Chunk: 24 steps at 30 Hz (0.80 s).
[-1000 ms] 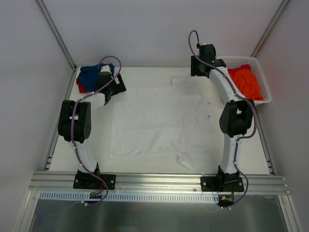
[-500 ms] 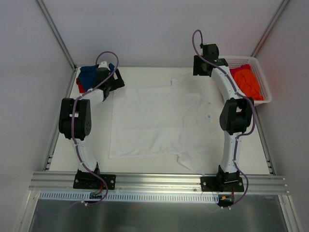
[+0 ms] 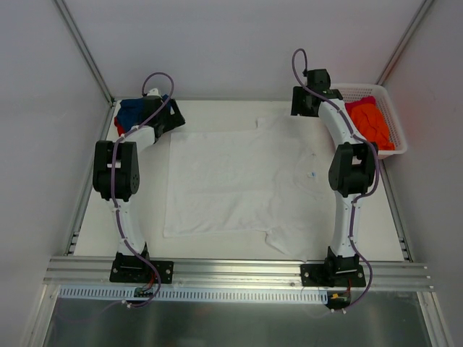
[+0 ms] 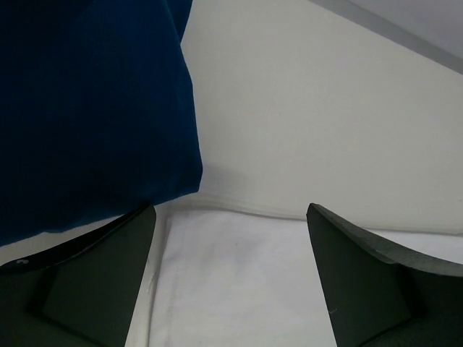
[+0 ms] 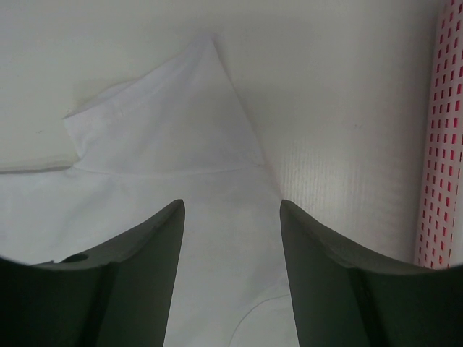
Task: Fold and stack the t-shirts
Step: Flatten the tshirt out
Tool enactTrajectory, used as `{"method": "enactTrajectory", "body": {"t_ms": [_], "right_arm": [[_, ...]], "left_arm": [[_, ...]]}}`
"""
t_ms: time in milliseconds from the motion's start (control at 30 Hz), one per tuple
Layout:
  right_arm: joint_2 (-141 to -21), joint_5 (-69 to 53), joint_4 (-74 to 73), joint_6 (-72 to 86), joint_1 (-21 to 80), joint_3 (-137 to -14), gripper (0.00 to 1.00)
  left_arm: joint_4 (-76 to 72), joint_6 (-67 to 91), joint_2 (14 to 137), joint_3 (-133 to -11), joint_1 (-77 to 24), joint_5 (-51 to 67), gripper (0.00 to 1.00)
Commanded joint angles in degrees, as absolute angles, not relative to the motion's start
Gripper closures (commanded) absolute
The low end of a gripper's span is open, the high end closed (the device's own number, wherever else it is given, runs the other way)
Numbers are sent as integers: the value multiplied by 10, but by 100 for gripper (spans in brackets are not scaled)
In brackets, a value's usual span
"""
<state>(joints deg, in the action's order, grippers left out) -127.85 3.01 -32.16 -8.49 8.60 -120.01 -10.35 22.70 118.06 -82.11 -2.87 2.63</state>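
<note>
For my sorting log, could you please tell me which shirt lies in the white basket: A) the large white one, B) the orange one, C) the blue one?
B: the top view shows the orange shirt bunched inside the basket at the far right.

Robotics laboratory test cell. A white table (image 3: 101,242) is enclosed at the back and on both sides by plain white panels (image 3: 231,43) set in aluminium posts (image 3: 83,49). Two jointed arms, the left arm (image 3: 116,177) and the right arm (image 3: 351,173), are bolted to an extruded aluminium rail (image 3: 239,269) along the table's near edge. Purple cables (image 3: 300,61) loop along them, and a slotted cable duct (image 3: 239,295) runs below the rail. A white t-shirt (image 3: 231,181) lies spread on the table, and a white lattice basket (image 3: 396,130) sits at its far right corner.
</note>
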Motion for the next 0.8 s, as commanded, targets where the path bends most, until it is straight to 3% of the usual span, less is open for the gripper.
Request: {"method": "enactTrajectory", "body": {"t_ms": [0, 767], "right_arm": [[-1281, 6, -321, -69, 77, -1229, 41], [-1332, -97, -315, -13, 37, -1262, 40]], "left_arm": [[-84, 245, 1181, -842, -24, 38, 13], [-20, 279, 1210, -863, -21, 51, 20]]}}
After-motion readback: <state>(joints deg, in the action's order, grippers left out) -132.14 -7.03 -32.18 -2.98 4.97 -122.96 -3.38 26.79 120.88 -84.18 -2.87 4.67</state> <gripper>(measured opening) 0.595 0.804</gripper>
